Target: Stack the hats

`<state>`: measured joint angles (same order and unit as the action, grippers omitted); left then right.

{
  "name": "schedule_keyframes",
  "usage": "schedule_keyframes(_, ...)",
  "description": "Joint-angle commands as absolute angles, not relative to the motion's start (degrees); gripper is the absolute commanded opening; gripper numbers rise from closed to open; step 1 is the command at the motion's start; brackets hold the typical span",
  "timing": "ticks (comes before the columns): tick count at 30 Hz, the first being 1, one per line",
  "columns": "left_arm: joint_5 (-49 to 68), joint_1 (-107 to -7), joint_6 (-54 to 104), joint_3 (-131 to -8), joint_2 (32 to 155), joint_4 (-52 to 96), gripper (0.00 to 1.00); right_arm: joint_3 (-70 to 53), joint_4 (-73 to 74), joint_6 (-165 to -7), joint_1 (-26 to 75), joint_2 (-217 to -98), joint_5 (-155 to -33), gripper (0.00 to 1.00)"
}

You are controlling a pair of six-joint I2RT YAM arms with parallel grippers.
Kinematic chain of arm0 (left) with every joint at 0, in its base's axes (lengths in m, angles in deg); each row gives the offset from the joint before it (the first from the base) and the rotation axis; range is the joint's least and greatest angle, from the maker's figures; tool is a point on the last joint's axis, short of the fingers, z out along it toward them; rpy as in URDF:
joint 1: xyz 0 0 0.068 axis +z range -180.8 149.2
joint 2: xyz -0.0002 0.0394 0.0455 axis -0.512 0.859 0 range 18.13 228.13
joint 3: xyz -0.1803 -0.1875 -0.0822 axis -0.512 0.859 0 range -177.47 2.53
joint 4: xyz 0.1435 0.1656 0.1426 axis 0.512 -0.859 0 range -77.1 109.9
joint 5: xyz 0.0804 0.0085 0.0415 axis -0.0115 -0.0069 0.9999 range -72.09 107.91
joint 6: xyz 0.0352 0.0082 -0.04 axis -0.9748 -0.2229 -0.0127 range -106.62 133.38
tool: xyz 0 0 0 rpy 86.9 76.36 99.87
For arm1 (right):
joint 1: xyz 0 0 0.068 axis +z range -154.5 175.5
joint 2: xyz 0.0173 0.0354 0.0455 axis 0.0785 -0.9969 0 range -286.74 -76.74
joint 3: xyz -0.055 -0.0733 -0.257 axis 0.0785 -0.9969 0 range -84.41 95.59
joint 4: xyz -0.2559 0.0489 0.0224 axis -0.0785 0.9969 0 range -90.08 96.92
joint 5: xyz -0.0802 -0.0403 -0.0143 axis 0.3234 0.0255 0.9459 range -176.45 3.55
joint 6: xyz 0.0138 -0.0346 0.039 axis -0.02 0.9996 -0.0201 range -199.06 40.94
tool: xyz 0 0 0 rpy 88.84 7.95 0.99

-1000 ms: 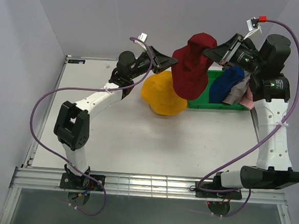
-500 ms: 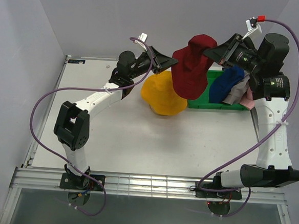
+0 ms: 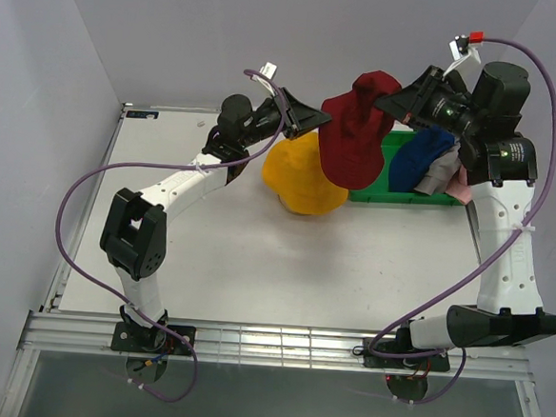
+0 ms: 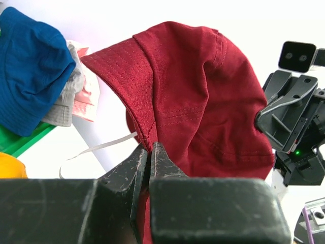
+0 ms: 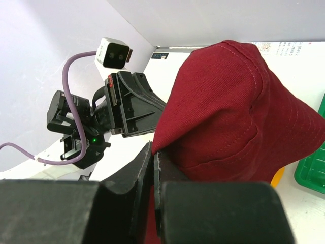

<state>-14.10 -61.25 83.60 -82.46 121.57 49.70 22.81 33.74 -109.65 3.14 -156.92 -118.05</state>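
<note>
Our left gripper (image 4: 150,152) is pinched shut on the stitched brim edge of the dark red fabric bucket hat (image 3: 353,137), and the two black fingers have only cloth between them. Our right gripper (image 5: 152,152) is clamped just as tightly on another part of the same brim, on the side facing our right arm. We hold this hat up in the air between the two arms, and the cloth sags loosely from the two pinch points.

From the top camera, the dark red hat overlaps the right edge of the yellow fabric bucket hat (image 3: 299,181) and the left end of the green plastic bin (image 3: 372,190). From that view alone we cannot tell how far above them it hangs.

We see the yellow hat sitting crown up on the white table (image 3: 256,255), just beside the left end of the bin.

Three more hats lie heaped at the right end of the bin. We see the blue fabric bucket hat (image 4: 28,66) on the side nearer the middle, with the grey fabric bucket hat (image 4: 63,109) pressed against it. The pink fabric bucket hat (image 4: 86,96) is tucked behind the grey one, toward the bin's right rim. Our right arm hides part of this heap in the top view.
</note>
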Motion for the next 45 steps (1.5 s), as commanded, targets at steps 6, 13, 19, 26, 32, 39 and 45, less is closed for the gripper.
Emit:
schedule_keyframes(6,-17.4,-59.8,82.1,-82.1,119.9,50.0,0.00,23.6,34.5,-104.6,5.0,-157.2,-116.3,0.08)
schedule_keyframes(13,-18.5,-57.4,81.9,-81.1,119.7,50.0,0.00,25.9,37.6,-100.0,9.7,-160.0,-111.3,0.08)
schedule_keyframes(19,-18.6,-55.0,81.1,-77.0,118.0,50.0,0.00,25.2,38.1,-97.9,14.0,-161.7,-106.5,0.08)
schedule_keyframes(26,-18.8,-52.0,80.0,-72.2,115.3,50.0,0.00,28.5,40.4,-94.7,18.8,-165.2,-99.5,0.08)
schedule_keyframes(32,-19.5,-49.3,79.7,-69.4,114.5,50.1,0.00,27.9,40.9,-93.2,20.6,-167.4,-96.0,0.08)
schedule_keyframes(39,-20.7,-47.8,79.1,-67.7,116.3,50.3,0.00,26.9,40.5,-92.2,21.2,-169.2,-93.2,0.08)
schedule_keyframes(45,-21.2,-47.0,79.1,-65.0,117.5,51.7,0.00,24.5,38.9,-92.2,21.2,-169.6,-92.6,0.11)
